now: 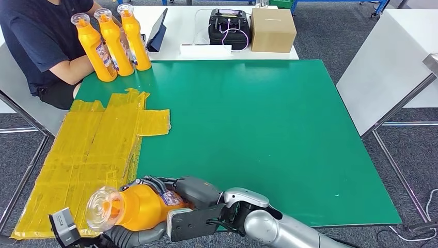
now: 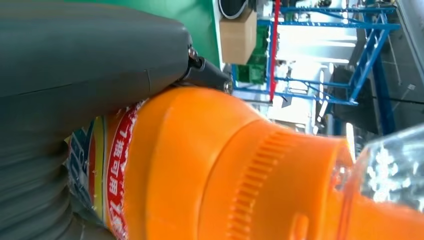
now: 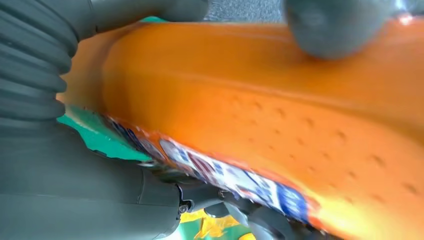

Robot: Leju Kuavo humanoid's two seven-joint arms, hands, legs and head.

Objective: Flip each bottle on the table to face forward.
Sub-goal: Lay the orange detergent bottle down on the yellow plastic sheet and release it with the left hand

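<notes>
An orange bottle (image 1: 139, 206) with a clear cap is held tilted in the air above the near edge of the green mat (image 1: 248, 129), cap end toward me. My right hand (image 1: 193, 192) grips its body from the right, over the label. My left hand (image 1: 124, 236) holds it from underneath near the neck. In the left wrist view the thick thumb (image 2: 75, 75) presses on the bottle (image 2: 210, 170) by its label. The right wrist view has the hand (image 3: 75, 190) wrapped around the bottle (image 3: 260, 100). Three more orange bottles (image 1: 114, 44) stand upright at the far left corner.
A person (image 1: 41, 36) sits at the far left beside the three bottles. Yellow taped sheeting (image 1: 98, 150) covers the mat's left side. A tablet (image 1: 157, 31), black case (image 1: 229, 28) and cardboard box (image 1: 272, 30) sit on the white table behind. Another white table (image 1: 382, 67) stands to the right.
</notes>
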